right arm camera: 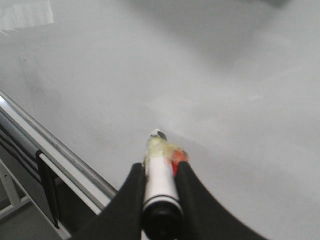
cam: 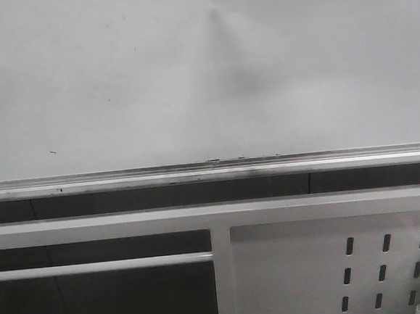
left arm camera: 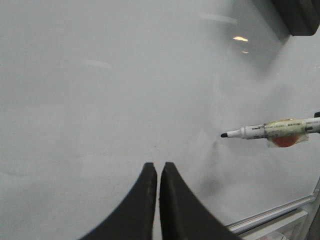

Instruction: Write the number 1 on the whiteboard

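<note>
One marker (right arm camera: 159, 175) is clamped in the right pincer (right arm camera: 159, 172), its long axis running out past the fingertips with the dark nib leading toward the whiteboard (cam: 116, 77). In the front view only the nib end shows, at the top edge, pointing down and left; whether the nib touches the board or hangs just off it I cannot tell. No stroke is visible anywhere, so the number 1 is not yet begun, only a few tiny specks mark the surface. The left pincer (left arm camera: 158, 172) is pressed together and holds nothing; it hovers off to the marker's nib side, apart from it, so the right arm is clearly the one to write. A downward stroke seems the natural move: the board lies bare below the nib, with wide room before the silver rail (cam: 211, 173) along its lower edge. The marker sits close to the front view's upper border, so the stroke's start may be out of sight there.
</note>
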### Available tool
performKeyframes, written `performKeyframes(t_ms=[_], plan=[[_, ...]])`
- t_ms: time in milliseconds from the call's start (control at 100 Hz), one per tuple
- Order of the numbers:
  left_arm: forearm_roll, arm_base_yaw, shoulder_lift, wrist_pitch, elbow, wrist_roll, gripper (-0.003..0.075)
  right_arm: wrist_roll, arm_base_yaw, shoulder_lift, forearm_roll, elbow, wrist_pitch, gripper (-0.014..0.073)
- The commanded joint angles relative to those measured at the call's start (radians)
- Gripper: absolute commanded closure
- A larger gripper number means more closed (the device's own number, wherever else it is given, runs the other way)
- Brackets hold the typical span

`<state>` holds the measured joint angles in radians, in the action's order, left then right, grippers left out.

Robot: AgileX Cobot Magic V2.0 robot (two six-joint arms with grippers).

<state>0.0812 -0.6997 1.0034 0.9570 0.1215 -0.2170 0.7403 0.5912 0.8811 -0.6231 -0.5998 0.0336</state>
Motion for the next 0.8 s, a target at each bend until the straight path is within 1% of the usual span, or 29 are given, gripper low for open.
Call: performKeyframes(t_ms=[0,420,600,680,690,720,740,750,790], plan=[[0.004,0.004,-0.011,0.086,0.02,-0.005,0.074,0.008,-0.008,0.019,0.012,-0.033,0.086,0.0663],[0.004,0.004,-0.011,0.086,0.02,-0.005,0.074,0.01,-0.008,0.212,0.016,-0.031,0.126,0.0663],[0.004,0.004,-0.011,0.086,0.02,-0.005,0.074,0.01,-0.005,0.229,0.016,-0.031,0.133,0.0663],[-0.045,0.004,-0.011,0.086,0.02,0.003,0.074,0.01,0.011,0.204,0.016,-0.044,0.05,0.0663],[-0.053,0.004,-0.011,0.086,0.02,0.003,0.074,0.01,0.015,0.2,0.016,-0.047,0.012,0.0663],[-0.096,0.004,-0.011,0.084,0.02,0.016,0.074,0.01,0.024,0.189,0.016,-0.056,-0.034,0.0663],[-0.118,0.004,-0.009,0.079,0.02,0.029,0.074,0.01,0.031,0.182,0.016,-0.063,-0.088,0.0663],[-0.143,0.004,-0.009,0.079,0.02,0.034,0.074,0.01,0.034,0.179,0.016,-0.065,-0.088,0.0663],[-0.223,0.004,-0.007,0.064,0.02,0.059,0.0739,0.01,0.049,0.166,0.016,-0.083,-0.182,0.0663]])
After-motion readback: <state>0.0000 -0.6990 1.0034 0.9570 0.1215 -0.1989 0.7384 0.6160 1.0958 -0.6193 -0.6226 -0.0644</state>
